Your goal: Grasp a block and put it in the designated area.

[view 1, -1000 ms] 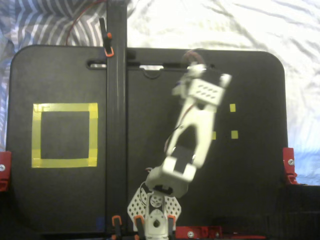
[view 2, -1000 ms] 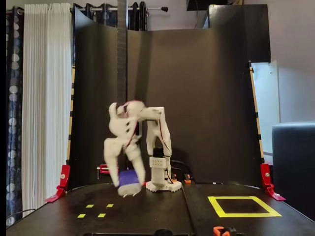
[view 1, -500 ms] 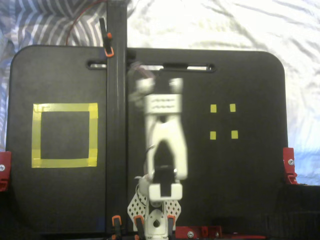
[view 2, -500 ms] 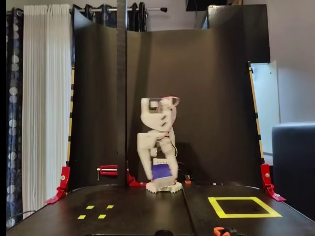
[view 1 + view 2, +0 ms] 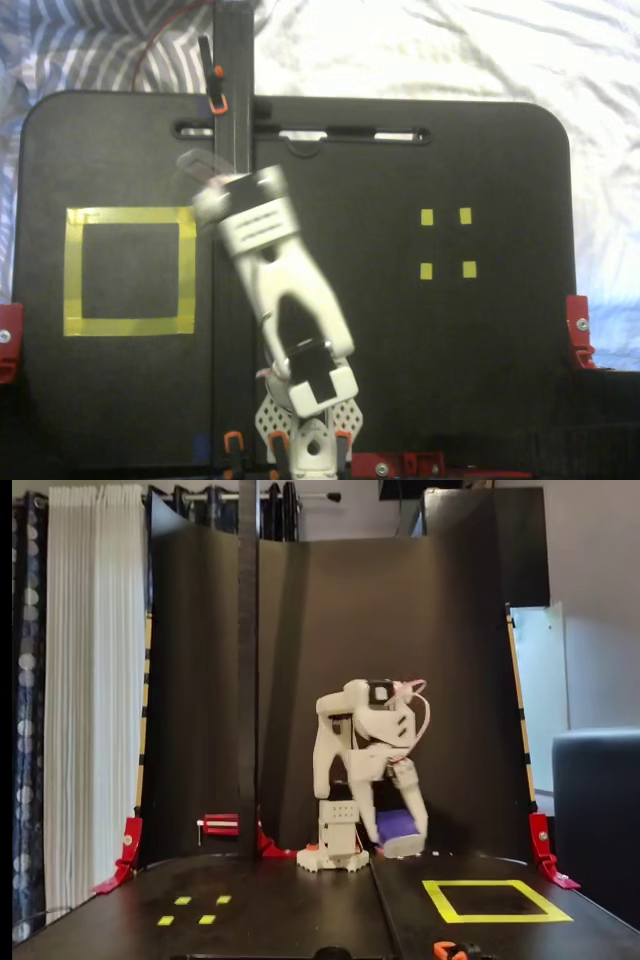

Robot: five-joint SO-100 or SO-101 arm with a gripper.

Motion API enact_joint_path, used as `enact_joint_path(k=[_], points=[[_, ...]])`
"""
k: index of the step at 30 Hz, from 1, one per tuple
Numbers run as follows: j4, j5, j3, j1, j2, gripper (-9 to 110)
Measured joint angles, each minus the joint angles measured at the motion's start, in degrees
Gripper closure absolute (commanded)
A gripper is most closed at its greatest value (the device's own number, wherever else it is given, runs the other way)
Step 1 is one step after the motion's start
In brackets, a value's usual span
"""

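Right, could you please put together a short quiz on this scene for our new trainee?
1. True or false: the block is in the gripper and not yet inside the designated area.
2. How many small yellow tape squares are on the table? A two, B four, C six.
3. Fill in: in a fixed view, the designated area lies to the ____ of the arm.
Key: 1 true; 2 B; 3 right.
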State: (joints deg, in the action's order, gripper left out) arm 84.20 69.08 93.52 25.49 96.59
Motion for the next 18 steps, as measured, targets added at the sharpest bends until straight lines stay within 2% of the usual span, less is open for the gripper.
enact_joint_path(k=[8, 18], points=[[-2.9, -9.23, 0.0, 10.37, -2.81, 79], [-7.21, -15.38, 0.0, 18.02, -8.26, 79]])
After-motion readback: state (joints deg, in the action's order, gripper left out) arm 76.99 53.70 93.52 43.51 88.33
